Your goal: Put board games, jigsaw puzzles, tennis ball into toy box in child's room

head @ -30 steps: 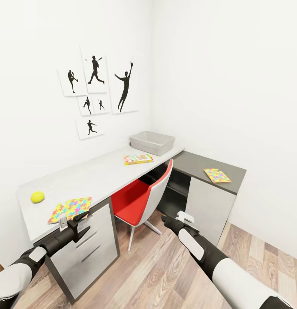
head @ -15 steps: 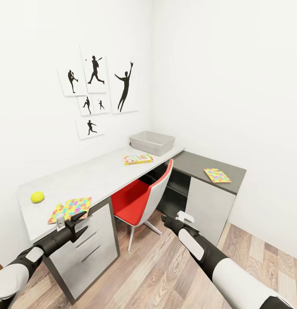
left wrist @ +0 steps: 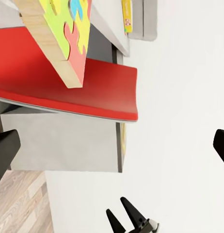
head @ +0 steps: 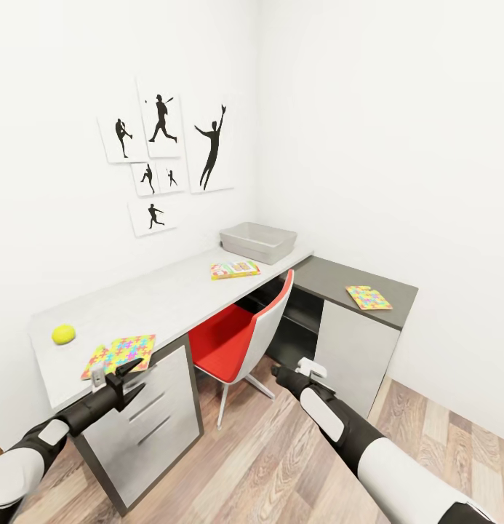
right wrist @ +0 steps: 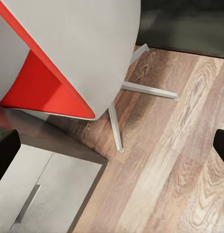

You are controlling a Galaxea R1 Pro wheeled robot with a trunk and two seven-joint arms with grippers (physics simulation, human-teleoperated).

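Wide across the room runs the long L-shaped table [head: 172, 298] with its light grey top, dark grey corner section and white drawers. Tucked under it sits the red chair with a pale grey shell back [head: 241, 338], its white legs on the wood-plank floor [head: 273, 458]. Back at the wall end of the light top rests the shallow pale grey plastic toy box [head: 257, 241], and just in front of it lies the colourful flat board game box [head: 234, 269]. Near the front edge, one multicoloured jigsaw puzzle sheet [head: 119, 354] lies flat; the second puzzle sheet [head: 368, 297] is well apart on the dark corner. The small yellow-green tennis ball [head: 62, 334] sits near the first sheet. Left gripper [head: 115, 377] hangs at that sheet's front edge, fingers spread, holding nothing. Right gripper [head: 301, 370] hovers low beside the chair, fingers apart, empty.
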